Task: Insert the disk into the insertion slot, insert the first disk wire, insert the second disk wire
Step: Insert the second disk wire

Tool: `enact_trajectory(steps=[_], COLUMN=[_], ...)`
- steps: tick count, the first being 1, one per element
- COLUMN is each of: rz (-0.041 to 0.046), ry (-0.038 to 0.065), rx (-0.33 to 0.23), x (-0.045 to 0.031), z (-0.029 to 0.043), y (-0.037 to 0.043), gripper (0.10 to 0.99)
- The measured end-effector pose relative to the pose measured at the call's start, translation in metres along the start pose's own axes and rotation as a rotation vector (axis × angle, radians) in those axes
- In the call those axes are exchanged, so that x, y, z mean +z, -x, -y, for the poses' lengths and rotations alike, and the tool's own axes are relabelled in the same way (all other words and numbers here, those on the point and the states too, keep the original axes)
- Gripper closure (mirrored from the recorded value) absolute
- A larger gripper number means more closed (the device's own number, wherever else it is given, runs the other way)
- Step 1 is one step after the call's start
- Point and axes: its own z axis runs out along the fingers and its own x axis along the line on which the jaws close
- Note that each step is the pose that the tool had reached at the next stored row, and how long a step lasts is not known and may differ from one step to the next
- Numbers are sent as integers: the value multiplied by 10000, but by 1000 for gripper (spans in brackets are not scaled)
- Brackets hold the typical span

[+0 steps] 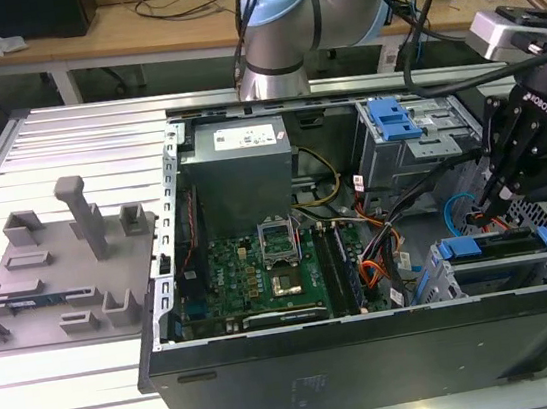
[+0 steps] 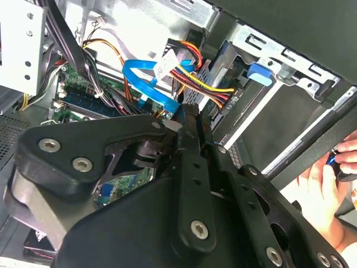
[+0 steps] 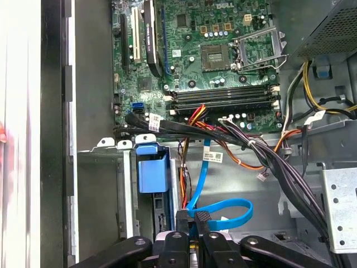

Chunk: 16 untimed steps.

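Pinching together at the glossy flat light-blue second disk wire (image 3: 223,215) (looped), the matte black gripper (image 3: 196,219) stands.

- Ribbed silver aluminium-profile tabletop (image 1: 64,141), with long grooves running across the exterior view.
- Resting on it, toward the exterior view's left: flat grey plastic fixture plate (image 1: 55,268) with raised blocks and one tall upright post.
- Just beside that plate, toward the exterior view's right: open black computer case (image 1: 374,353), lying on its side, green motherboard exposed.
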Motion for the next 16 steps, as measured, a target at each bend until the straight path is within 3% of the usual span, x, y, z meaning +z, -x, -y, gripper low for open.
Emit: enact_trajectory(steps=[1,3,16], rz=[0,27,25], ry=[-1,-327,-316], rx=[3,25,24], x=[1,11,4], z=[-5,-70,-51], y=[-1,-8,-124], gripper=[925,925,925])
